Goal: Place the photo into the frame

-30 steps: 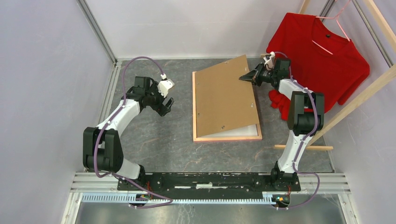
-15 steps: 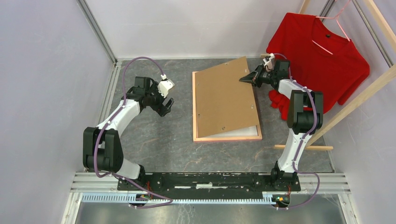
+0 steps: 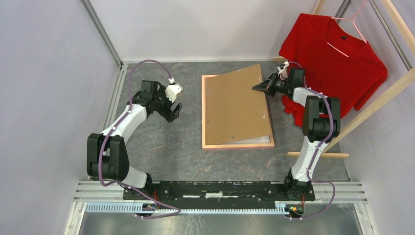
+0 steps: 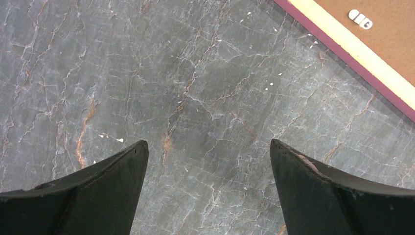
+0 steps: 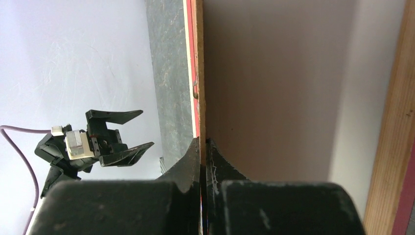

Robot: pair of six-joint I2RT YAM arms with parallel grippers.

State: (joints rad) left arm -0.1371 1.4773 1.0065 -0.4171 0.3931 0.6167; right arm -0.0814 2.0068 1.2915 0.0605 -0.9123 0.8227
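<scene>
The frame lies face down in the middle of the bench, its light wood rim upward. Its brown backing board stands tilted: the near-left part rests in the recess and the far-right corner is raised. Under the board, along the near rim, we see a pale sheet. It may be the back of the photo, but we cannot confirm this, since no printed side shows in any view.

The right end effector is closed on the thin right edge of the board. In the wrist view the two fingers meet on the board with no gap. The left end effector hangs fully open over bare bench, left of the frame and well apart from it, holding nothing.

We judge the board light and stiff, though liable to bow when held by one edge. The frame is rigid but broad, so it is best steadied at its rim. A print would be limp and easily creased or smudged, so we would take it by a margin or corner. A red shirt on a wooden rack hangs far right.
</scene>
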